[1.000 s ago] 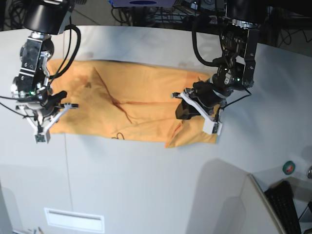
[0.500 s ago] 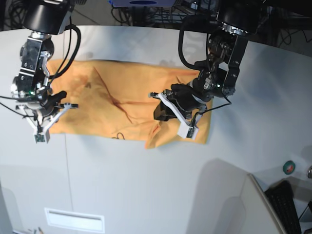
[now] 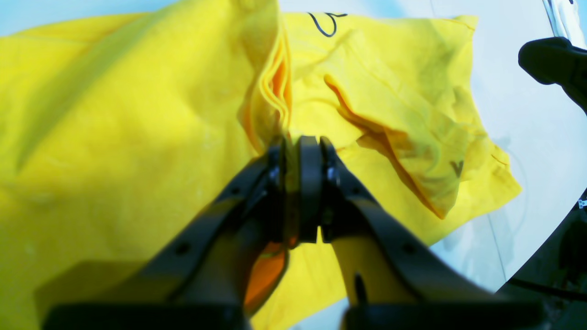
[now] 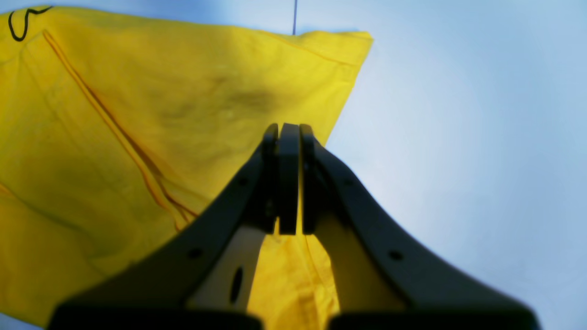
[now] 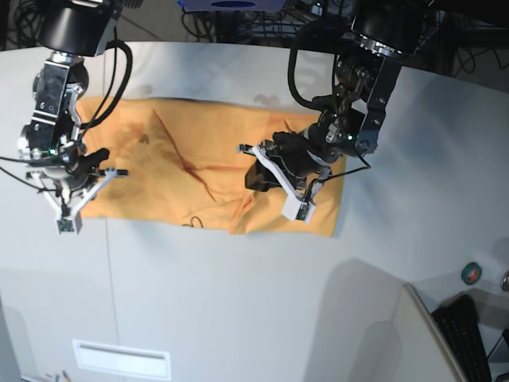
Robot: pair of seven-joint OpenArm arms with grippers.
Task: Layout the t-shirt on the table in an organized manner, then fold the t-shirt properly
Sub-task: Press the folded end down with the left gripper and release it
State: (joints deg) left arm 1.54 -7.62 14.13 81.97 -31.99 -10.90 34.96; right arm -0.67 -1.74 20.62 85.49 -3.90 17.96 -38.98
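The left pincer [image 5: 253, 177], pinched shut on a fold of the orange-yellow t-shirt [image 5: 227, 147] lying across the far half of the worktop [image 5: 215, 310], should lower gently, smoothing each layer before letting go

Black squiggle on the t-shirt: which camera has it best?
The left wrist view: the squiggle on the t-shirt is whole there. The right wrist view has it near the top-left corner; the base view shows it small.
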